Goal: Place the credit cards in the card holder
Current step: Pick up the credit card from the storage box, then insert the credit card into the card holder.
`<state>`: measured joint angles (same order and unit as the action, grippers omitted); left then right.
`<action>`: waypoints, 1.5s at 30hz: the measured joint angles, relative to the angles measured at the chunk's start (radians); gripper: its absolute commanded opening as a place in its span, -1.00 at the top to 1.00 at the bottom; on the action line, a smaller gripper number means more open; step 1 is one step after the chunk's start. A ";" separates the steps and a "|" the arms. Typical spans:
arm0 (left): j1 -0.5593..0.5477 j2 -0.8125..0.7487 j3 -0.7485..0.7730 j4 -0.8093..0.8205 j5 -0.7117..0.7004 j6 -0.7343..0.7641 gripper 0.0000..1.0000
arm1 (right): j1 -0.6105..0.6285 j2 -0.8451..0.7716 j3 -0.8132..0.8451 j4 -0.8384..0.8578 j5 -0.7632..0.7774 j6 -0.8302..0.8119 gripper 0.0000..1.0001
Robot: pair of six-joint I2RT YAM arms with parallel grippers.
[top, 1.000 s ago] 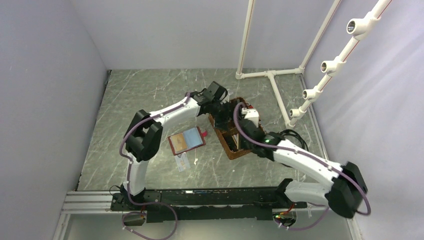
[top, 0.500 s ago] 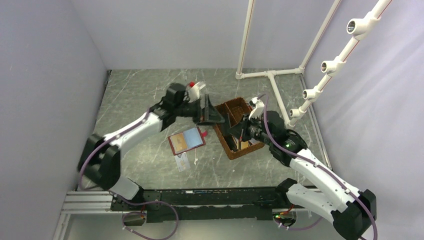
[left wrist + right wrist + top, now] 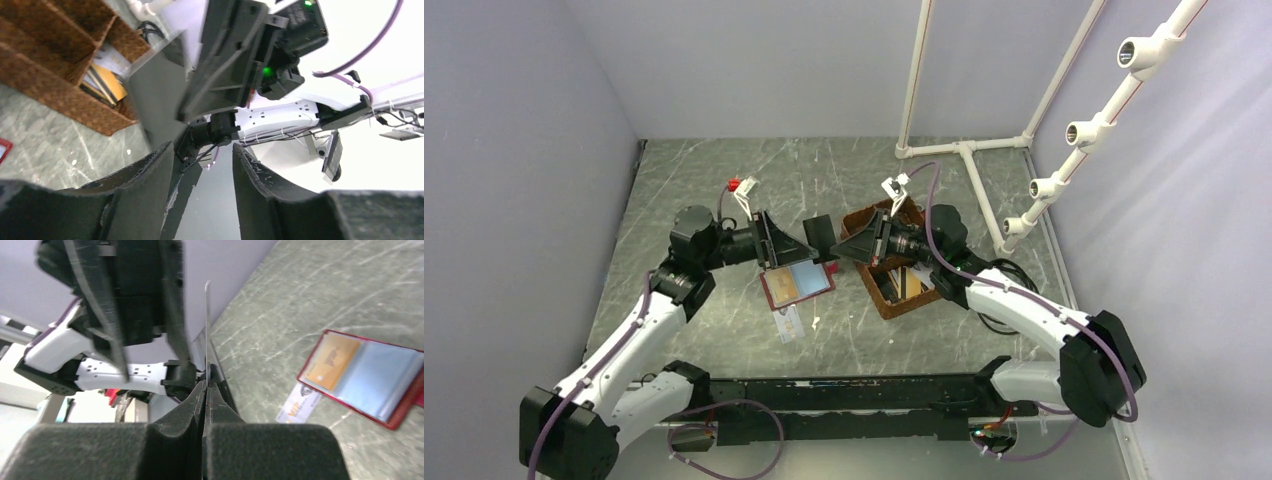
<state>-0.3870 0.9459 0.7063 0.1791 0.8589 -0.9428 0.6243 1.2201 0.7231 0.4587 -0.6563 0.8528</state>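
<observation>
The card holder (image 3: pixel 797 283) lies open on the table, dark red, with a tan-orange card and a light blue one showing inside; the right wrist view has it (image 3: pixel 364 376) too. A white credit card (image 3: pixel 789 323) (image 3: pixel 300 406) lies just in front of it. My right gripper (image 3: pixel 832 244) (image 3: pixel 206 385) is shut on a dark grey card (image 3: pixel 819 230) (image 3: pixel 206 330), held on edge above the holder's far side. My left gripper (image 3: pixel 807 250) (image 3: pixel 202 152) faces it with jaws apart, tips next to that card (image 3: pixel 155 100). I cannot tell whether the card reaches between them.
The brown woven basket (image 3: pixel 874 287) (image 3: pixel 50 80) stands right of the holder with more cards (image 3: pixel 909 282) (image 3: pixel 107 82) upright inside. A white pipe frame (image 3: pixel 969 150) stands at the back right. Grey walls close the left and back sides.
My right gripper came out of the basket with the dark card and swung left toward the holder. My left arm pulled back to the left, turned to face it, and its jaws narrowed.
</observation>
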 measured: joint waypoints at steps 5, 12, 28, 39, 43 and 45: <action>0.053 -0.003 -0.025 -0.073 -0.022 -0.005 -0.87 | 0.008 0.022 0.000 0.094 -0.032 0.056 1.00; 0.120 -0.054 -0.114 0.030 -0.016 -0.106 -0.45 | 0.013 0.041 0.030 0.152 -0.078 0.086 1.00; 0.165 -0.034 -0.051 -0.038 0.020 -0.009 0.85 | 0.039 0.216 0.148 0.102 -0.129 0.079 1.00; 0.245 0.105 0.076 -0.566 -0.087 0.294 1.00 | 0.085 0.486 0.460 -0.408 0.034 -0.203 -0.11; 0.267 0.288 0.112 -0.688 -0.129 0.384 1.00 | 0.112 0.611 0.594 -0.598 0.138 -0.360 0.45; 0.285 0.347 0.111 -0.727 -0.130 0.413 1.00 | 0.118 0.649 0.600 -0.656 0.170 -0.401 0.62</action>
<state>-0.1017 1.2926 0.8177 -0.5476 0.7288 -0.5297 0.7422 1.8694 1.3235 -0.1970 -0.4862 0.4515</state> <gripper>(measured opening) 0.009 0.309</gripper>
